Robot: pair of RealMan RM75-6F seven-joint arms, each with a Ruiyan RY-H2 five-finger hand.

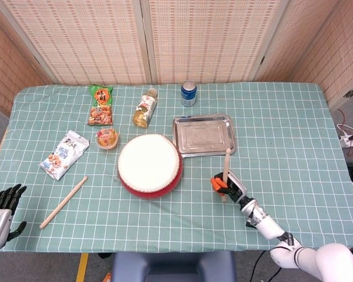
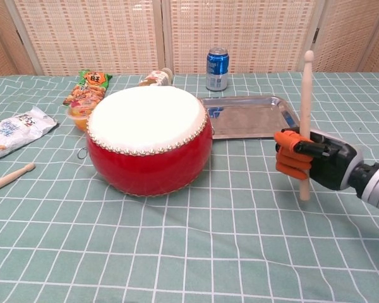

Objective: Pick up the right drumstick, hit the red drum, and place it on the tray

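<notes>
The red drum with its pale skin sits to the left of my right hand, near but not touching, so I judge the strike must swing leftward. That hand grips the right drumstick, a pale wooden rod standing nearly upright, tip up, just in front of the tray.

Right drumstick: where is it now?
The right drumstick stands nearly upright, gripped by the right hand, right of the red drum, just in front of the tray.
</notes>
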